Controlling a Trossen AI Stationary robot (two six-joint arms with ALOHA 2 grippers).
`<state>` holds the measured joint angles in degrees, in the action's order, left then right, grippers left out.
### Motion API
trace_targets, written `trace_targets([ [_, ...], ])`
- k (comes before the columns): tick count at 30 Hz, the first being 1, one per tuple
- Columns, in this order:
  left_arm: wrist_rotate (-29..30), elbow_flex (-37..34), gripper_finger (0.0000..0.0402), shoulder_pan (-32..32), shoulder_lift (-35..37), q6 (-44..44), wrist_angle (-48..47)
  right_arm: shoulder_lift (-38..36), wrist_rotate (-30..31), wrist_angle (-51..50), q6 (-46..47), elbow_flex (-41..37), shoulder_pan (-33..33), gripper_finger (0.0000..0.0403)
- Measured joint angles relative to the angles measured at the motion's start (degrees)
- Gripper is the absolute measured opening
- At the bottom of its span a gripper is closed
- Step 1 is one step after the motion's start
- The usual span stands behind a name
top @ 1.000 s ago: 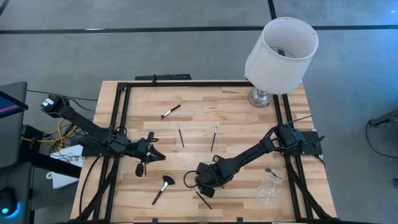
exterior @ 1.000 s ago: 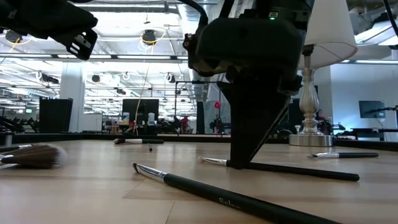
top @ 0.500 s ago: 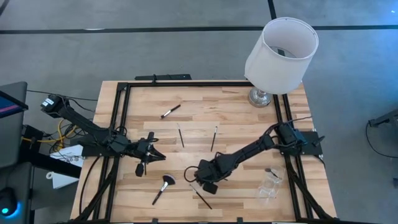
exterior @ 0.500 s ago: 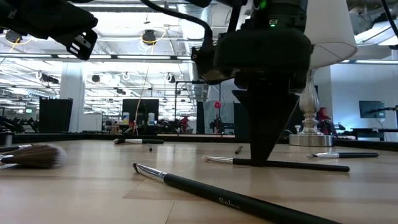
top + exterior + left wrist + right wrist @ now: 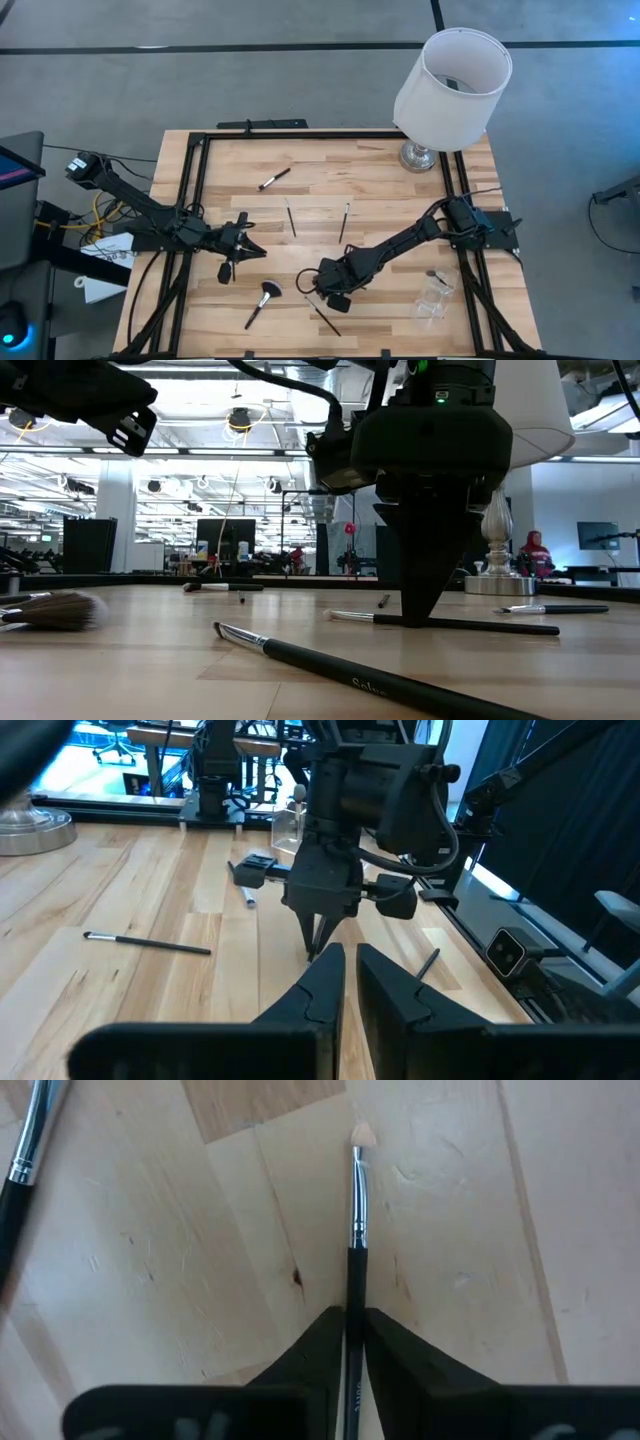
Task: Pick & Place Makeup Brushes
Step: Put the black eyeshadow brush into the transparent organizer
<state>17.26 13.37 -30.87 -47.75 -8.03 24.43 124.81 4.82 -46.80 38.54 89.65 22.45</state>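
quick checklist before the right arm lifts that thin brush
1. Right gripper jaws closed on the thin brush: ok.
2. Brush centred between the jaws: ok in the right wrist view.
3. Brush clear of the neighbouring brush: ok, apart.
4. Clear cup upright at the table's right edge: cannot tell.
5. Left gripper out of the way: ok, over the left side.
6. Brush off the table yet: not ok, still lying flat.

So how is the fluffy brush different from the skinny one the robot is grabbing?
The fluffy brush has a wide, fanned head; the skinny brush ends in a tiny pale tip. The fluffy brush lies untouched on the table, with no gripper on it; the skinny brush lies between the shut fingers of the right gripper. The left gripper waits nearby. Both brushes have thin black handles and lie flat.
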Motion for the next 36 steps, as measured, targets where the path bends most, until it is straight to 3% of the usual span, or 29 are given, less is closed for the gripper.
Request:
trace_targets([
  [4, 0.01, 0.00, 0.0028, 0.00, 0.00, 0.00, 0.00, 0.01, 0.70, 0.12, -0.04, 0.00, 0.12, 0.0008],
  [15, 0.00, 0.00, 0.0028, 0.00, 0.00, 0.11, 0.00, 0.30, 7.09, 0.86, 0.13, 1.18, 4.15, 0.0005],
  [26, -0.28, 0.00, 0.0028, 0.00, 0.00, 0.17, 0.00, -7.05, 28.02, -0.71, 9.62, 1.68, 15.08, 0.0003],
  [31, -0.28, 0.00, 0.0028, 0.00, 0.00, 0.17, 0.00, -12.40, 38.31, -7.50, 19.48, -0.18, 20.74, 0.0002],
  [36, -0.28, 0.00, 0.0028, 0.00, 0.00, 0.04, 0.00, -19.03, 46.33, -10.07, 30.88, -7.40, 26.90, 0.0001],
])
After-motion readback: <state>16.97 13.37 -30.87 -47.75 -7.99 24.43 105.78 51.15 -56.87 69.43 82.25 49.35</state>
